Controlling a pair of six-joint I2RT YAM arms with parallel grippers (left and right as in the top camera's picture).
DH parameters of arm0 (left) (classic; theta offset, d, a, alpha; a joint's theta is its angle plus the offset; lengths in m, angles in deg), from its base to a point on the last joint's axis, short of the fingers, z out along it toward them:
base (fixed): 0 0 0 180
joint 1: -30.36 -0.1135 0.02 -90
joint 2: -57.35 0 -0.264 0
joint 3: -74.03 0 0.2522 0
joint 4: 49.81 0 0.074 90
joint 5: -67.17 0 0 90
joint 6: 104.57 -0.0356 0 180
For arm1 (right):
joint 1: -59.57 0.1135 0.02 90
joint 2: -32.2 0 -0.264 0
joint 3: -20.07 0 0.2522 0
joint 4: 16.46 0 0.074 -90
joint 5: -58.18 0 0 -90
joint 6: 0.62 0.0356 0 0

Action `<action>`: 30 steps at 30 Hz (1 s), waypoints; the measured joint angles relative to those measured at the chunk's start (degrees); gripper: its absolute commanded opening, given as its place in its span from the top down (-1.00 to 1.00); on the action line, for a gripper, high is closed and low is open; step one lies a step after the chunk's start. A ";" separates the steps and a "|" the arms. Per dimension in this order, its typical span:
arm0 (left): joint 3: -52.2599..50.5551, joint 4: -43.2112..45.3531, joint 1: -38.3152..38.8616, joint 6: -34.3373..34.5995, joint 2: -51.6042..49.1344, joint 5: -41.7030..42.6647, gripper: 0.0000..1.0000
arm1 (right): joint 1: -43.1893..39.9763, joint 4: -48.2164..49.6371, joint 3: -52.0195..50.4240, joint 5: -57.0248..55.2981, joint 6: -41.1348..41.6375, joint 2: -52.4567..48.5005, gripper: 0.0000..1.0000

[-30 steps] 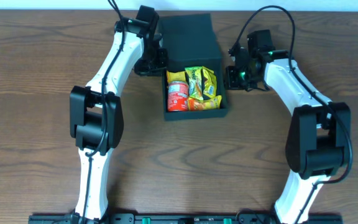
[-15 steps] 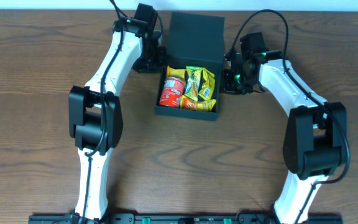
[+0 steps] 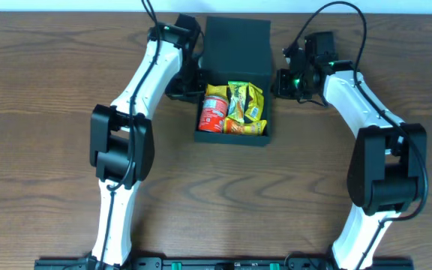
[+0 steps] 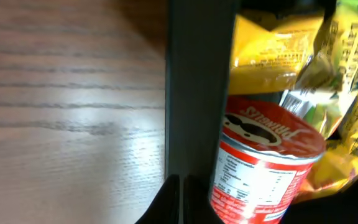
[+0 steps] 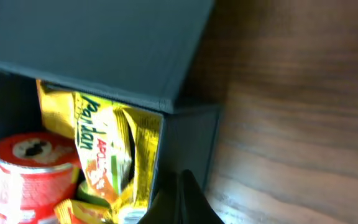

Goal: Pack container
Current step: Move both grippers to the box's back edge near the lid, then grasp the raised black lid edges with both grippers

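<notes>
The dark teal container stands at the back middle of the table, its flap lid open towards the far side. Inside are a red can and yellow snack packets. My left gripper is shut, its tips against the container's left wall, with the can just beyond; the fingers are pressed together. My right gripper is shut at the right wall; its fingers touch it below the lid.
Brown wooden table all around the container. The white arms reach in from the front on both sides. The table's far edge runs just behind the lid.
The container slid left and turned a little, then came back right and squared up. The left gripper followed it rightward; the right gripper pushed in, then drew back slightly.
</notes>
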 measured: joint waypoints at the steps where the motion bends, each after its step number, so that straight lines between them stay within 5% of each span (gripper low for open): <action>1: 0.00 -0.37 0.39 0.00 0.00 -0.02 0.88 | -0.11 0.35 0.00 -0.15 0.07 0.00 0.97; 16: 0.00 -1.01 0.02 0.28 0.00 -9.68 0.88 | -0.31 -0.46 0.00 -8.26 1.38 0.00 0.96; 24: 0.00 10.95 -5.29 0.04 0.00 -12.66 0.87 | -1.64 4.48 0.04 -15.37 0.72 0.00 0.97; 30: -0.02 22.43 -8.57 -3.50 0.00 -5.27 0.88 | -2.14 16.90 4.07 -19.98 -1.99 0.04 0.97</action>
